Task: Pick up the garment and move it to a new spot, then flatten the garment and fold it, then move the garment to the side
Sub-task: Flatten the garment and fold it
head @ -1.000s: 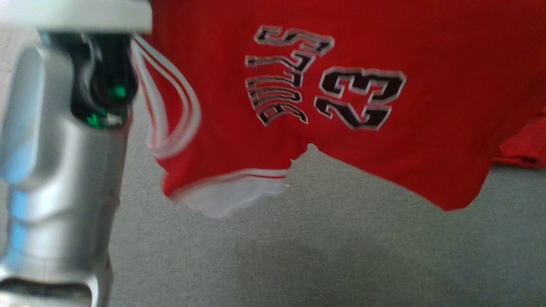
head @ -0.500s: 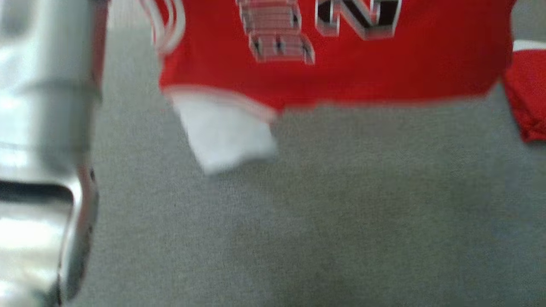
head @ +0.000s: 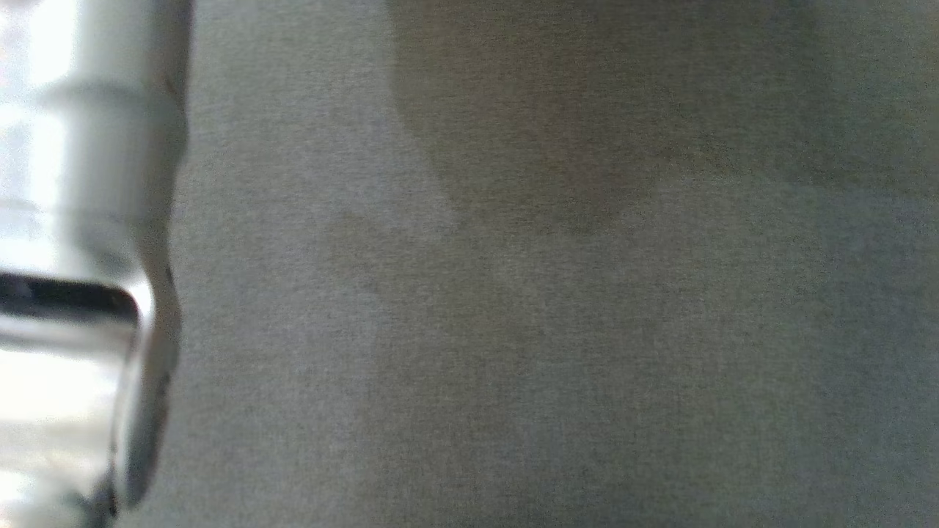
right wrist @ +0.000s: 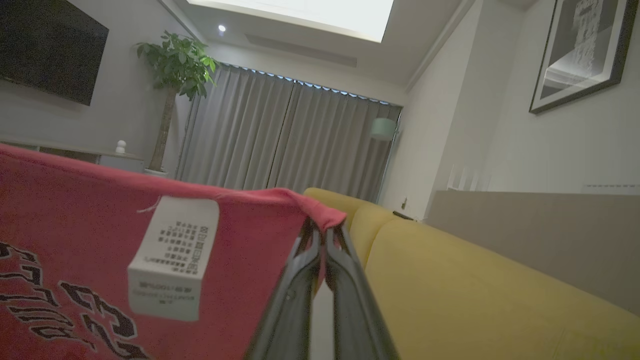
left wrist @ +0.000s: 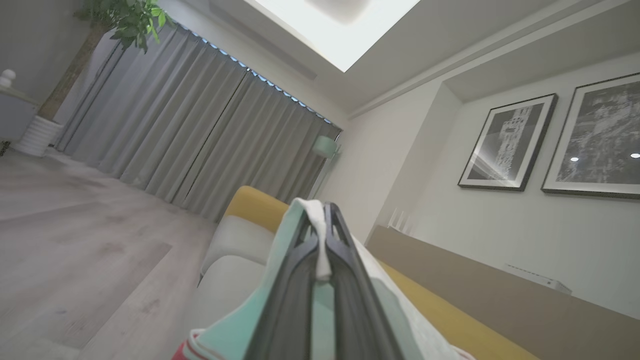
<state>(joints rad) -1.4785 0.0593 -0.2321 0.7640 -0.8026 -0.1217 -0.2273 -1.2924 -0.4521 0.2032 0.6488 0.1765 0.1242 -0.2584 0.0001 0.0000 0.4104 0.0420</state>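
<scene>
Left end effector [left wrist: 317, 210] has its two dark fingers pressed together on a white strip of the garment [right wrist: 75, 225], in front of the mustard-yellow sofa [right wrist: 450, 280]. Right end effector [right wrist: 322, 227] pinches a corner of the red hem, just beside the sofa's rounded cushions. From there the cloth spreads as a flat red sheet with black lettering and a rectangular white care label [right wrist: 172, 255]. In the head view a smooth pale forearm [head: 81, 220] rises beside a grey woven surface [head: 513, 330]

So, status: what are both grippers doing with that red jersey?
Left gripper shut on white trim. Right gripper shut on red fabric jersey's edge. Jersey aloft. Yellow sofa beyond, nothing blocking.
</scene>
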